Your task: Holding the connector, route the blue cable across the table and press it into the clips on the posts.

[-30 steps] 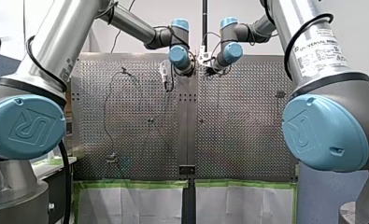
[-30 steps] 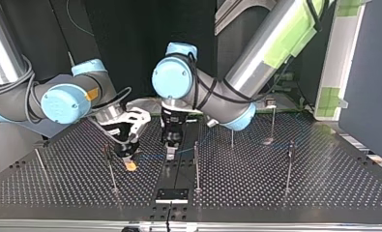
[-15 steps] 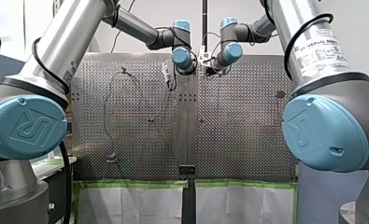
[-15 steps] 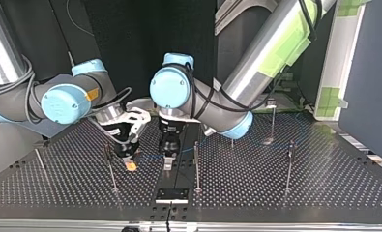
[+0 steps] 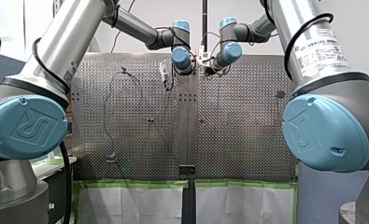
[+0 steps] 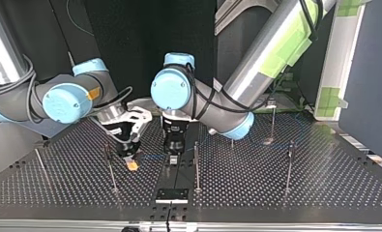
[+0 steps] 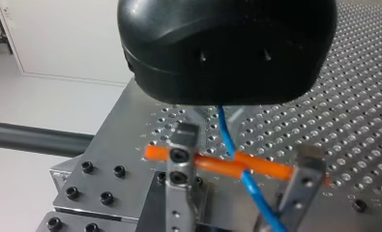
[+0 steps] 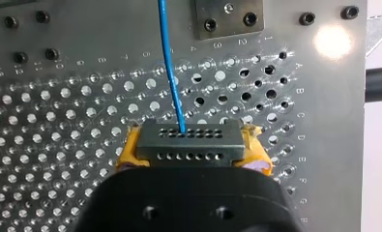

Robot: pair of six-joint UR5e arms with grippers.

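In the right wrist view my right gripper (image 8: 188, 152) is shut on a grey connector (image 8: 188, 140), held between its yellow pads (image 8: 124, 153). The blue cable (image 8: 171, 67) runs out of the connector over the perforated plate. In the left wrist view my left gripper (image 7: 244, 162) is open, its two metal fingers (image 7: 181, 159) standing either side of the blue cable (image 7: 232, 145). An orange strip (image 7: 268, 166) crosses behind them. In the top view the two grippers stand close together mid-table: my right gripper (image 6: 129, 159) and my left gripper (image 6: 173, 157), with the cable (image 6: 152, 156) between them.
Thin posts stand on the perforated table (image 6: 324, 183): one (image 6: 110, 169) next to my right gripper, one (image 6: 196, 164) next to my left, others (image 6: 288, 164) (image 6: 272, 121) toward the top view's right. A small black plate (image 6: 171, 195) sits at the near edge.
My left gripper has moved down and nearer to the cable beside my right gripper, then shifted slightly toward the top view's right. My right arm has stayed put.
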